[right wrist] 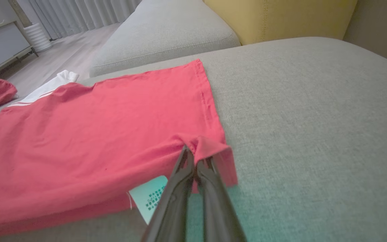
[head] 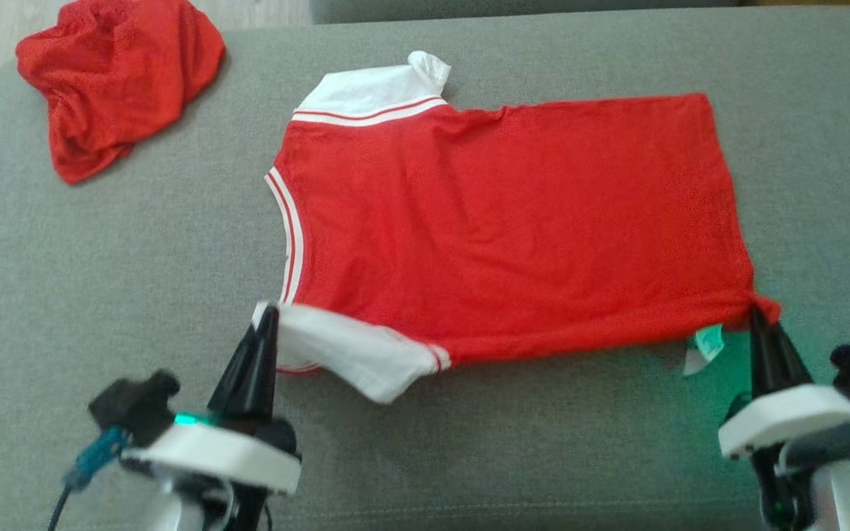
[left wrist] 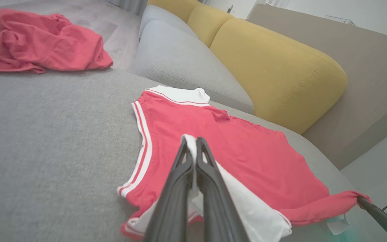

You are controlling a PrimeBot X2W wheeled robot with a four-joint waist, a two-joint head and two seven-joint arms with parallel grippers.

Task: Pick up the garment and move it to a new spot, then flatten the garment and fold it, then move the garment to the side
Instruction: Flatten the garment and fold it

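Note:
The garment [head: 513, 221] is a red T-shirt with white sleeves and striped trim, spread flat on the grey cushion [head: 137, 295], collar to the left. My left gripper [head: 268, 313] is shut on the near white sleeve [left wrist: 247, 208], whose cloth shows pinched between the fingers [left wrist: 183, 158]. At the shirt's near hem corner my right gripper [head: 755, 313] is shut on the red cloth [right wrist: 210, 148], which bunches up at the tips. A pale care label [right wrist: 151, 196] hangs out from under the hem beside the right fingers [right wrist: 180, 181].
A second red garment [head: 119, 77] lies crumpled at the cushion's far left corner. Beyond the cushion stand a grey seat [left wrist: 180, 57] and yellow back cushions [left wrist: 274, 64]. Wooden floor and a cabinet [right wrist: 2, 43] show further off.

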